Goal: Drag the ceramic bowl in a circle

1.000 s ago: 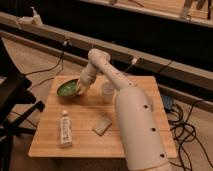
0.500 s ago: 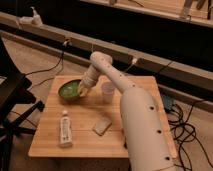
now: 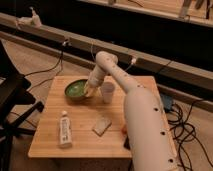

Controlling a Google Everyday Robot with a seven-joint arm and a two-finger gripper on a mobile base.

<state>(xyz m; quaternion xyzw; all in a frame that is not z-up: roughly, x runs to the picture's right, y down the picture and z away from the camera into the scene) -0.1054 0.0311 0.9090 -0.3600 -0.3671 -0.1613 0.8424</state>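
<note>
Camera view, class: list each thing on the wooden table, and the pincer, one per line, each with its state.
ceramic bowl: upright, at the table's far left, pincer at its right rim.
pincer: lowered onto the bowl's right edge.
white cup: upright, just right of the bowl.
tube: lying flat, near the front left.
sponge: lying flat, mid-front.
wooden table: level, carrying all four things.

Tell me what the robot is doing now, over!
Gripper down at right rim of the green ceramic bowl. Bowl at back left of wooden table. White cup close on bowl's right, could get bumped.
</note>
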